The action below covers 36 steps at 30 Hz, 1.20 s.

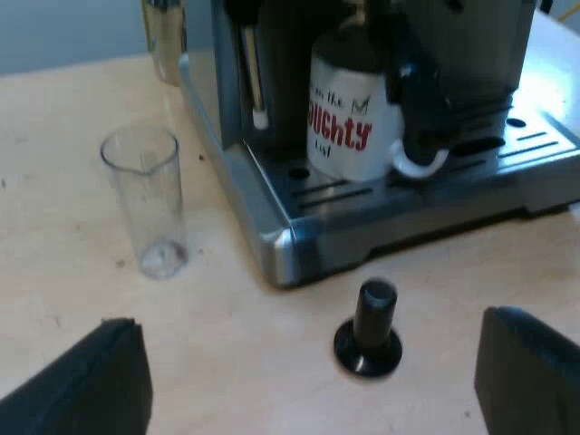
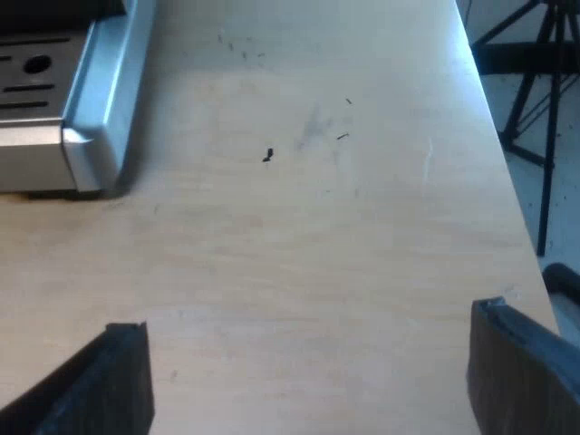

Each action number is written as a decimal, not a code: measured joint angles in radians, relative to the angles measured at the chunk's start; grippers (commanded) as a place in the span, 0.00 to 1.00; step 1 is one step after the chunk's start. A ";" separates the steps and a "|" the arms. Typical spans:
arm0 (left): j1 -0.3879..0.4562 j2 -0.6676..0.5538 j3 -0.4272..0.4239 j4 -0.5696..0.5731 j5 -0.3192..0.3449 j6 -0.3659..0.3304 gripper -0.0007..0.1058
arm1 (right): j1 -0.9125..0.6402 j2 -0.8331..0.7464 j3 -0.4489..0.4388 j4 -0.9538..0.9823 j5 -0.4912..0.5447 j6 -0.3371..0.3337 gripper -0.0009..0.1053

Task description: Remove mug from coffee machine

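The right gripper [image 2: 308,322] hangs over bare bench [image 2: 317,254], its black fingers [image 2: 109,381] spread wide apart; beyond them sits the espresso machine [image 2: 100,109]'s metal base corner; a dark speck [image 2: 268,155] lies near it; a black tripod [image 2: 535,54] stands past the bench edge.

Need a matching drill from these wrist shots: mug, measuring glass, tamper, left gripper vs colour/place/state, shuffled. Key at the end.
1 mug
2 measuring glass
3 tamper
4 left gripper

A black, standing on the table close to the machine
B open, over the table
C white with red lettering, on the tray of the machine
D clear, upright on the table

Pairs: 1-C, 2-D, 3-A, 4-B
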 measured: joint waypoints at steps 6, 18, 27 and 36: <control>-0.018 0.052 -0.061 -0.017 0.002 0.000 0.82 | 0.011 0.103 -0.114 0.007 -0.059 -0.002 0.69; -0.196 0.233 -0.098 -0.089 0.002 0.016 0.82 | 0.177 0.310 -0.282 -0.004 -0.175 -0.071 0.67; -0.206 0.291 -0.099 -0.193 0.008 0.045 0.82 | 0.338 0.432 -0.296 -0.114 -0.213 -0.080 0.67; -0.206 0.317 -0.099 -0.202 0.007 0.045 0.82 | 0.500 0.576 -0.296 -0.229 -0.161 -0.075 0.67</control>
